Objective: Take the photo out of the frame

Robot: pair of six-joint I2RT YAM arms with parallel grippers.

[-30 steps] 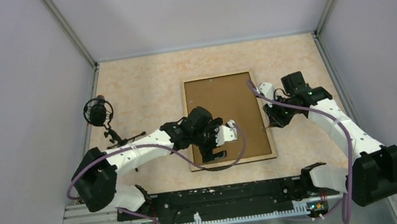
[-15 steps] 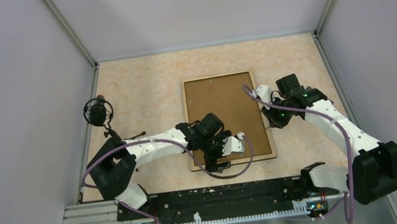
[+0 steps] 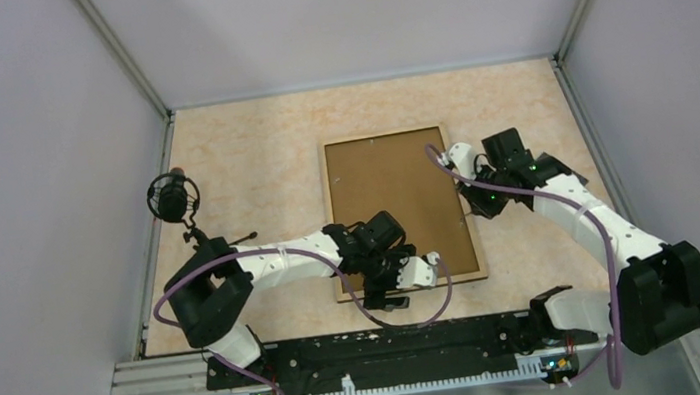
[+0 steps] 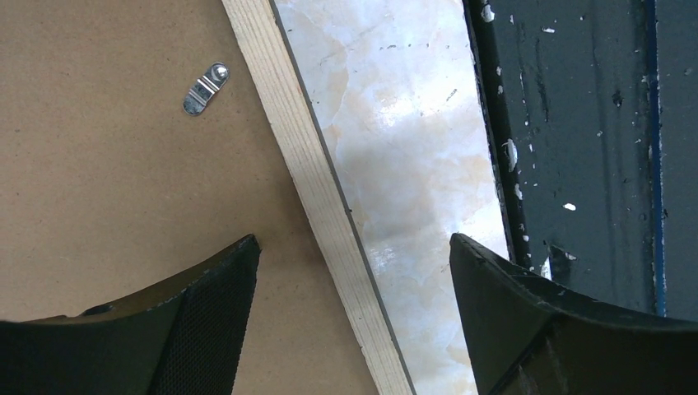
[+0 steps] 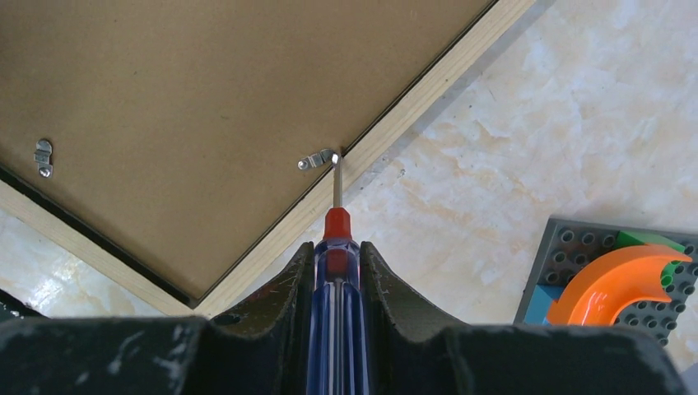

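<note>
The frame lies face down on the table, its long side pointing away from the arms. The photo cannot be seen; it is likely under the brown back. The right claw pinches a screwdriver. Its tip touches a metal clip just ahead. The left claw is spread wide over the near edge.

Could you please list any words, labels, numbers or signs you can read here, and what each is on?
No text is readable. The back of the frame, the screwdriver and the toy bricks bear no lettering; the white marks on the black rail are scuffs, not characters.
</note>
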